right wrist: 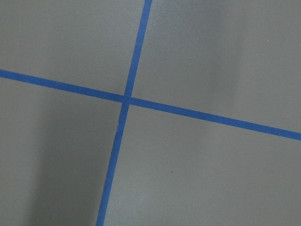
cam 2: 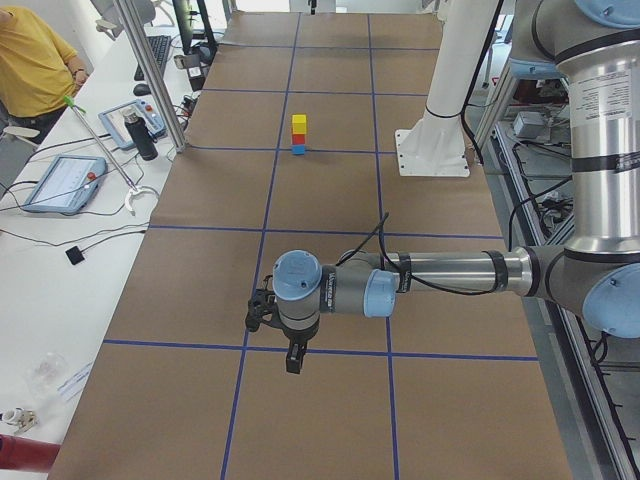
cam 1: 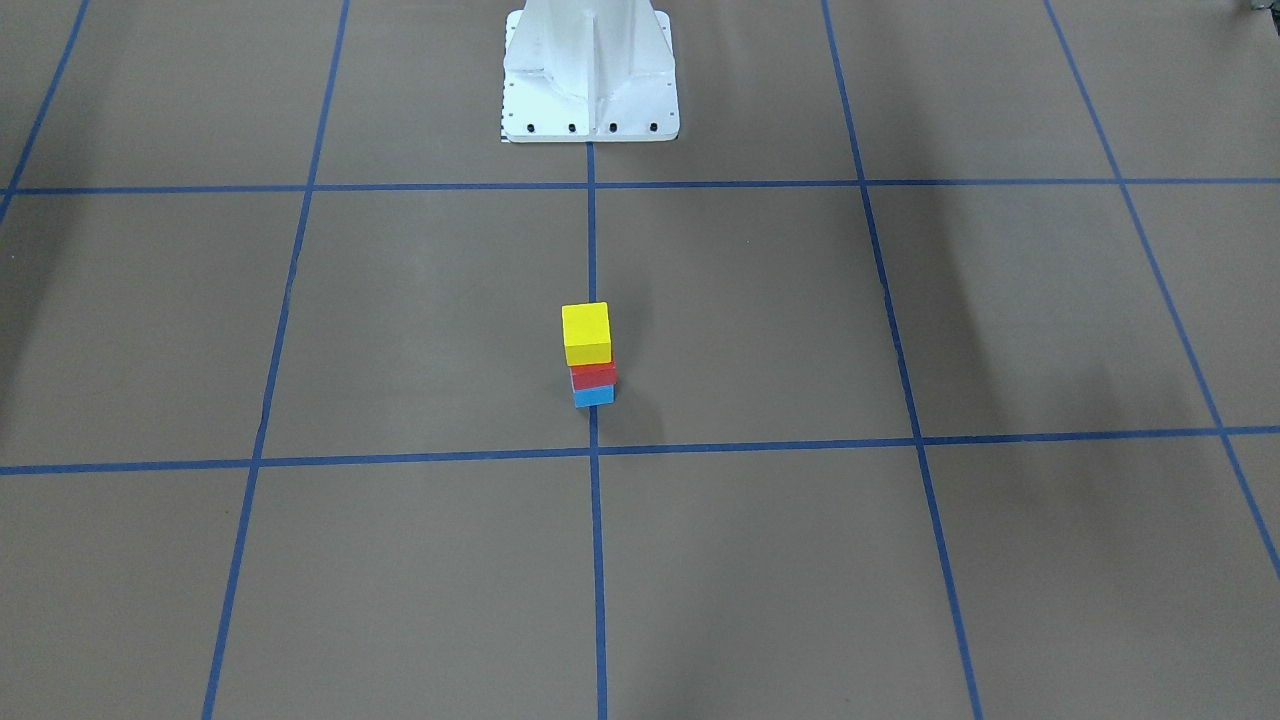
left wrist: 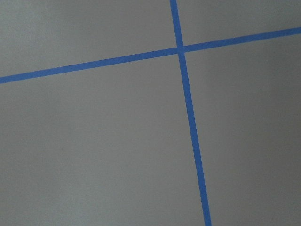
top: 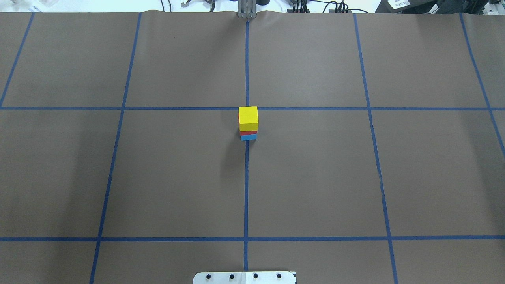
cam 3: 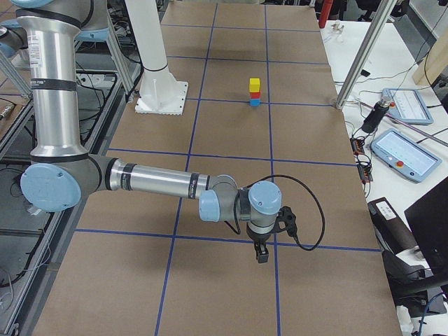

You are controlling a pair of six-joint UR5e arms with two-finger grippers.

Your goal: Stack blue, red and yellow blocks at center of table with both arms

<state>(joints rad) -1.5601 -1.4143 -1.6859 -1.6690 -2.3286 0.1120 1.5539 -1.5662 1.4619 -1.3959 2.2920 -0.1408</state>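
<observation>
Three-block stack [cam 1: 590,352], left jaws and right jaws well apart from it

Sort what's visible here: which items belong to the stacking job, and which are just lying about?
Job: yellow block, red block, blue block, stacked together.
Lying about: white pedestal, tablet, operator in yellow, blue tape lines.

Three blocks on the desk [top: 177,177]: one yellow block [cam 1: 586,328], one red block [cam 1: 594,375], one blue block [cam 1: 594,396], a single stack. Two arms showing, left arm [cam 2: 440,275] and right arm [cam 3: 161,183]. One white pedestal [cam 1: 590,75], two tablets [cam 3: 402,155], one operator [cam 2: 35,60]
</observation>
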